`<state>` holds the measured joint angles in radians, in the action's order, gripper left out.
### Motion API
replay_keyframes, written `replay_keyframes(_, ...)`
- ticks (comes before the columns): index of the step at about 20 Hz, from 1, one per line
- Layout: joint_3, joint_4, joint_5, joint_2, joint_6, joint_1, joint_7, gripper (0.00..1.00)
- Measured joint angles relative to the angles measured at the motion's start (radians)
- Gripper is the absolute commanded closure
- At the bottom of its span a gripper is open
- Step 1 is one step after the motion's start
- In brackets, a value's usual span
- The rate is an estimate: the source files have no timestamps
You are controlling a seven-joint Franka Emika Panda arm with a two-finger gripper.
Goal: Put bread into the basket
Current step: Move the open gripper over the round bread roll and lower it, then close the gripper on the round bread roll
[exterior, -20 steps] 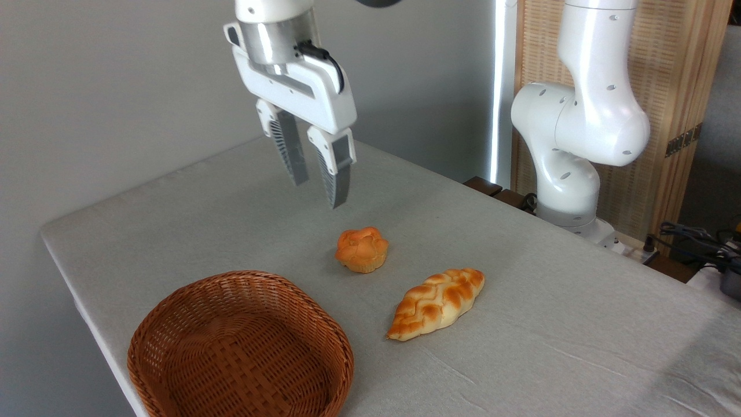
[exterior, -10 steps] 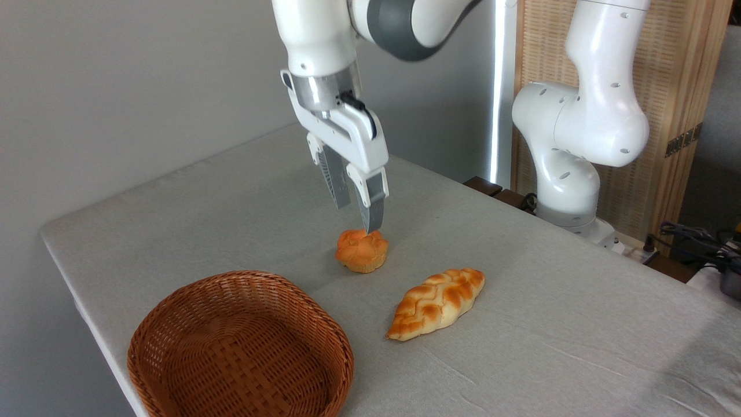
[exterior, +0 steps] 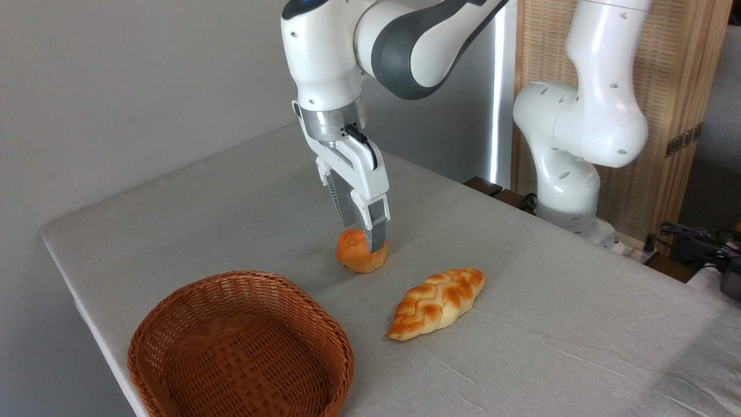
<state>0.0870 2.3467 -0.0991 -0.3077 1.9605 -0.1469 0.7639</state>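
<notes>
A pale grey cloth covers the table (exterior: 220,191), lying smooth over most of its top with a few faint creases toward the lower right corner, and its near left edge falls away against a plain grey wall (exterior: 116,75). On the cloth near the middle sits the bread (exterior: 354,255), a small orange-golden bun with a knotted top, resting on the table and well outside the basket (exterior: 240,347). The gripper (exterior: 366,237) hangs straight down over the bun with its fingers lowered onto it; the near finger (exterior: 376,229) overlaps the bun's right side while the other stands behind its top. The fingers stand wide apart and are not closed on the bun. The reddish-brown wicker basket lies at the front left corner of the table, shallow and empty. To the right of the basket and just in front of the bun lies a longer pale braided loaf (exterior: 437,302), touching neither. Behind the table's far right edge stands the white arm's base (exterior: 570,174), before a woven wooden screen (exterior: 666,87), with dark cables (exterior: 694,237) trailing at the right.
</notes>
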Motion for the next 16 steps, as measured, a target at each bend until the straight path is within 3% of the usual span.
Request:
replay_keyframes(2, 0.000, 0.005, -0.003, 0.013, 0.010, -0.009, 0.000, 0.00)
replay_keyframes(3, 0.000, 0.006, -0.012, 0.022, 0.018, -0.013, 0.000, 0.10)
replay_keyframes(4, 0.001, 0.007, -0.023, 0.032, 0.027, -0.017, 0.000, 0.33)
replay_keyframes(6, 0.001, 0.009, -0.033, 0.047, 0.048, -0.022, 0.000, 0.69)
replay_keyframes(11, 0.001, 0.009, -0.034, 0.066, 0.059, -0.025, 0.000, 0.73)
replay_keyframes(13, 0.001, 0.009, -0.034, 0.074, 0.063, -0.028, 0.001, 0.86)
replay_keyframes(16, 0.001, 0.009, -0.034, 0.077, 0.064, -0.030, 0.001, 0.90)
